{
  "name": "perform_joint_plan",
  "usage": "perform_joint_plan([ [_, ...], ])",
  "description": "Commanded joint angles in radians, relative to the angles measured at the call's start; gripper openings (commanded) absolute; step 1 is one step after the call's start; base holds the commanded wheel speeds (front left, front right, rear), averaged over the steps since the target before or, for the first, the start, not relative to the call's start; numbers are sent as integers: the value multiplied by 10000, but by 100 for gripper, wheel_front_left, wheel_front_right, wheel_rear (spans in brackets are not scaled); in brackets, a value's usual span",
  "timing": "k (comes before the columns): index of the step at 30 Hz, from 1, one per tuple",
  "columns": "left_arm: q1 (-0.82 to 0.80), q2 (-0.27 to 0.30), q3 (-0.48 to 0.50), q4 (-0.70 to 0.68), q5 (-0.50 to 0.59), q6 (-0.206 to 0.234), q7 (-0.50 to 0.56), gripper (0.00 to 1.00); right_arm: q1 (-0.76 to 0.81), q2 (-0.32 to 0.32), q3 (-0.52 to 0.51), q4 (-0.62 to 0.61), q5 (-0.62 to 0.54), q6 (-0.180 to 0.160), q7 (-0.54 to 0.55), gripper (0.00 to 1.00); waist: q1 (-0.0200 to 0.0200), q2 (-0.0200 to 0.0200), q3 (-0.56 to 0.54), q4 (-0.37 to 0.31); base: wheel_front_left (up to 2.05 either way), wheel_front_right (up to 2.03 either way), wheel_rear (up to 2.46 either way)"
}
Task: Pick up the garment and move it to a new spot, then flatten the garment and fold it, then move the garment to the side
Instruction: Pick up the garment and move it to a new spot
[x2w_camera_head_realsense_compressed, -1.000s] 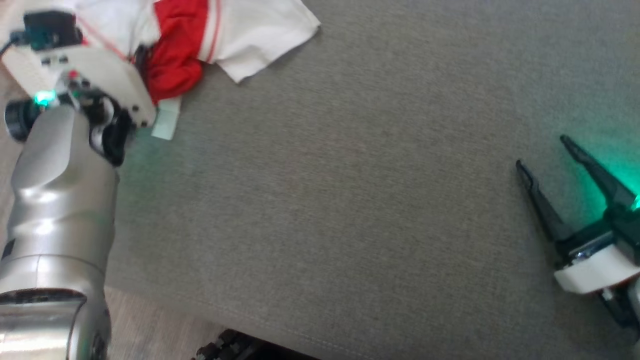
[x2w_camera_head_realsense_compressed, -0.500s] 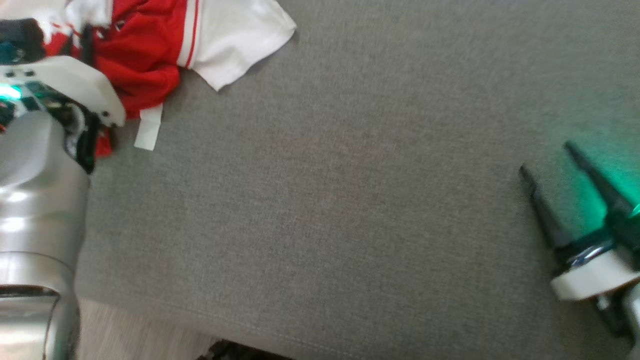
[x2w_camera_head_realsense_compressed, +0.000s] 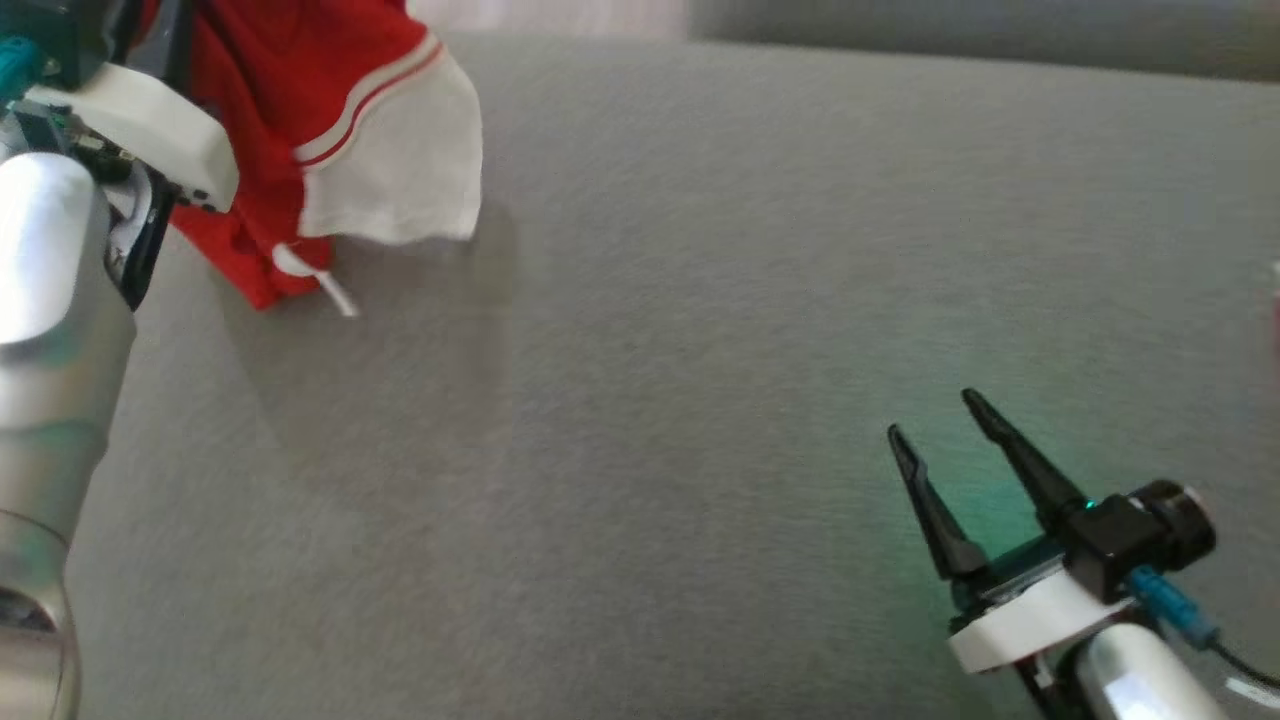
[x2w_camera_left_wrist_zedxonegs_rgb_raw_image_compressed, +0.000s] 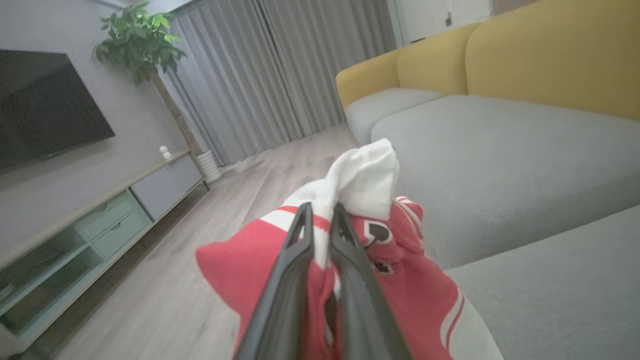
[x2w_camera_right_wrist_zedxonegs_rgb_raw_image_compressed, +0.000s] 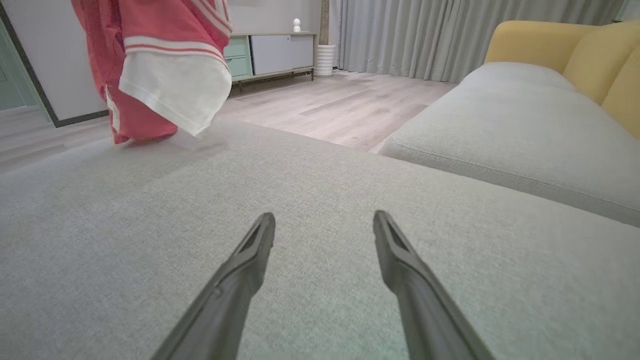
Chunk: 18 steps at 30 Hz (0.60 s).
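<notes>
The garment (x2w_camera_head_realsense_compressed: 320, 130) is a red and white top with striped sleeve bands. It hangs in the air over the grey sofa cushion (x2w_camera_head_realsense_compressed: 700, 350) at the head view's upper left, its lowest red edge just above the fabric. My left gripper (x2w_camera_left_wrist_zedxonegs_rgb_raw_image_compressed: 321, 212) is shut on a bunched fold of the garment (x2w_camera_left_wrist_zedxonegs_rgb_raw_image_compressed: 400, 285) where white meets red. In the right wrist view the garment (x2w_camera_right_wrist_zedxonegs_rgb_raw_image_compressed: 160, 70) dangles at the upper left. My right gripper (x2w_camera_head_realsense_compressed: 935, 415) is open at the lower right, low over the cushion, nothing between its fingers (x2w_camera_right_wrist_zedxonegs_rgb_raw_image_compressed: 250, 250).
A second grey seat (x2w_camera_right_wrist_zedxonegs_rgb_raw_image_compressed: 525, 130) with yellow back cushions (x2w_camera_right_wrist_zedxonegs_rgb_raw_image_compressed: 575, 50) stands beyond the cushion. Wood floor (x2w_camera_right_wrist_zedxonegs_rgb_raw_image_compressed: 340, 105), a low TV cabinet (x2w_camera_left_wrist_zedxonegs_rgb_raw_image_compressed: 100, 220), a potted plant (x2w_camera_left_wrist_zedxonegs_rgb_raw_image_compressed: 137, 40) and grey curtains (x2w_camera_left_wrist_zedxonegs_rgb_raw_image_compressed: 300, 75) lie past the sofa's edge.
The left gripper has lifted the garment off the cushion, so it now hangs instead of lying crumpled. The head camera has shifted, and the right gripper shows further left and lower.
</notes>
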Motion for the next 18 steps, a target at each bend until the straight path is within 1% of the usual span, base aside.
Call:
perform_joint_plan([
  [1, -537, 588, -154, -700, -286, 17, -110, 0, 161, 134, 190, -189, 108, 65, -124, 100, 3, 0, -1208, -1317, 0, 0, 0],
  [5, -305, 844, -898, -1774, -884, 17, -77, 0, 504, 548, 158, -228, 125, 65, -130, 100, 3, 0, -1840, -2188, 0, 0, 0],
  [6, -305, 844, -898, -1774, -884, 17, -77, 0, 504, 548, 158, -228, 125, 65, -130, 100, 3, 0, -1840, -2188, 0, 0, 0],
  [11, -14, 964, -1386, -3268, -1329, 16, 45, 0, 776, 851, 100, -389, 98, 65, -131, 100, 3, 0, -2127, -3075, 0, 0, 0],
  [15, 414, 832, -1563, -4215, -1468, 66, 166, 0, 831, 1006, 39, -501, 107, 65, -132, 100, 3, 0, -2145, -3584, 0, 0, 0],
  [18, 979, 646, -1774, -4734, -1552, 228, 276, 0, 846, 1080, -7, -578, 117, 65, -132, 100, 3, 0, -2040, -3822, 0, 0, 0],
])
